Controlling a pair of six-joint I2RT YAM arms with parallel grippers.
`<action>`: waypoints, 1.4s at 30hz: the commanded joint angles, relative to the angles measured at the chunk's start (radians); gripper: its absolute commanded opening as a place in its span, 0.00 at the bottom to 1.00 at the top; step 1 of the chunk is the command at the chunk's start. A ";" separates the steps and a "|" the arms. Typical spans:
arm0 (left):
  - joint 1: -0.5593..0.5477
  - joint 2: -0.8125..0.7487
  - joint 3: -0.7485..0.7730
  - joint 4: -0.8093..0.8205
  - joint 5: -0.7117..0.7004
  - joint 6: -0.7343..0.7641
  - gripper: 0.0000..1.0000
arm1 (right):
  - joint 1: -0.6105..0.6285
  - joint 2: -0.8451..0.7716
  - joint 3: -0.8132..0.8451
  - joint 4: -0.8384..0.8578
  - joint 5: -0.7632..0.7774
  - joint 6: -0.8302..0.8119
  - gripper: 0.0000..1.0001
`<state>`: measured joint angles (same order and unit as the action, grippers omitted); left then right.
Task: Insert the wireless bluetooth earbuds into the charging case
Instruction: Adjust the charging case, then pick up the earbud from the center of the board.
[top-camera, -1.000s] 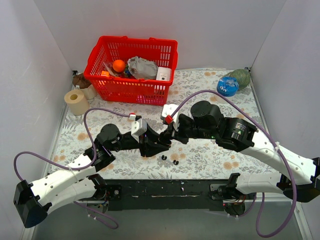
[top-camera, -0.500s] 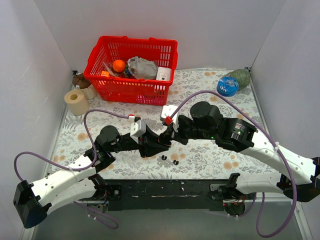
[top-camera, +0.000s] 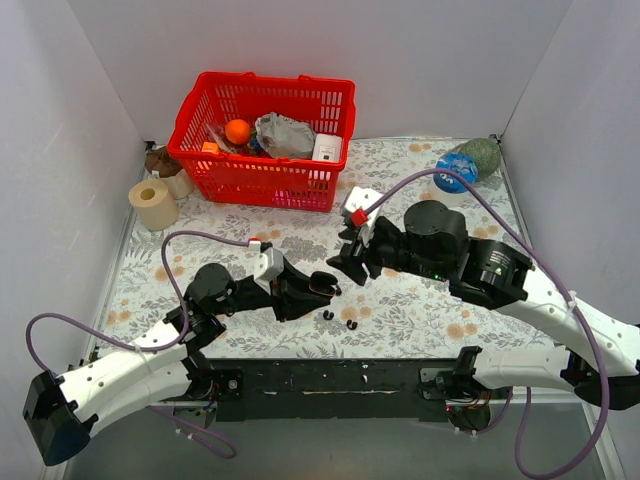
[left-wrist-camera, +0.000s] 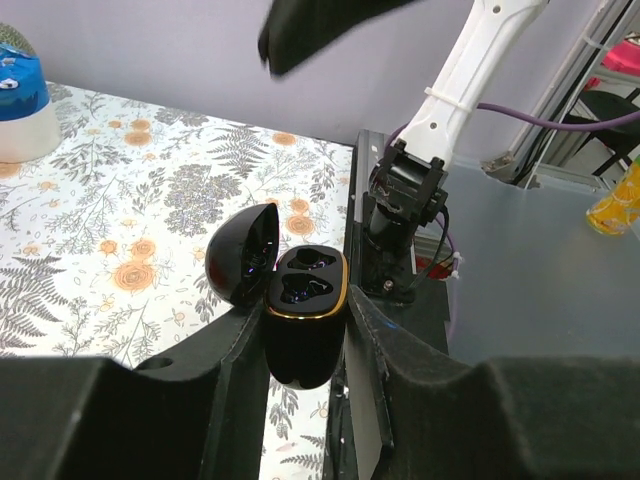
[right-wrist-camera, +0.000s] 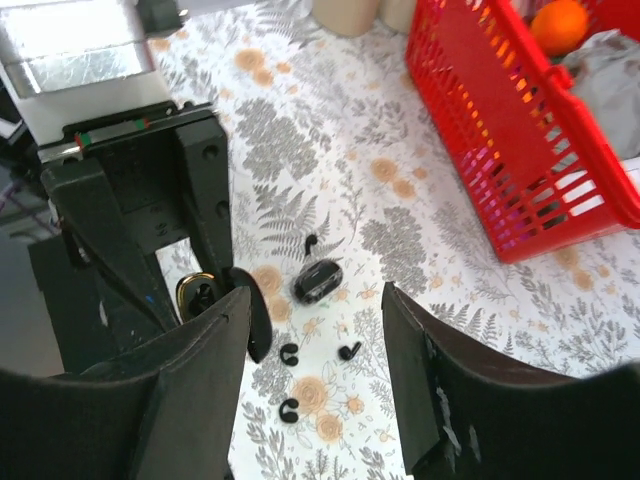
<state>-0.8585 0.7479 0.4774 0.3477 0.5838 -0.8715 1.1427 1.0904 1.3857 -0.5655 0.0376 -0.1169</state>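
The wireless bluetooth earbuds (right-wrist-camera: 288, 353) lie loose on the table (right-wrist-camera: 400, 200) well below the charging case (left-wrist-camera: 303, 300). The right wrist view shows four tiny black curled bits, with one larger black rounded piece (right-wrist-camera: 318, 281) among them. The single case, its lid hinged open over two gold-rimmed wells, is clenched in the left end effector (left-wrist-camera: 303, 340). Past the case the right end effector (top-camera: 347, 265) hangs spread, grasping nothing, and beyond it one red basket (top-camera: 250, 185) holds an orange ball (top-camera: 237, 131), a crumpled grey wrap (top-camera: 283, 133) and a white box (top-camera: 327, 148) with print too small to read.
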 joint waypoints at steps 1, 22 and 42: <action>0.006 -0.053 -0.019 0.030 -0.039 -0.023 0.00 | -0.001 -0.056 0.024 0.105 0.117 0.059 0.62; 0.004 -0.409 -0.151 -0.105 -0.292 -0.107 0.00 | -0.178 -0.058 -0.706 0.348 0.022 0.454 0.33; 0.004 -0.492 -0.163 -0.161 -0.377 -0.165 0.00 | -0.129 0.249 -0.620 0.455 0.169 0.487 0.41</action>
<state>-0.8585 0.2646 0.3218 0.2131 0.2367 -1.0222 1.0370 1.2602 0.6849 -0.1715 0.1230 0.3611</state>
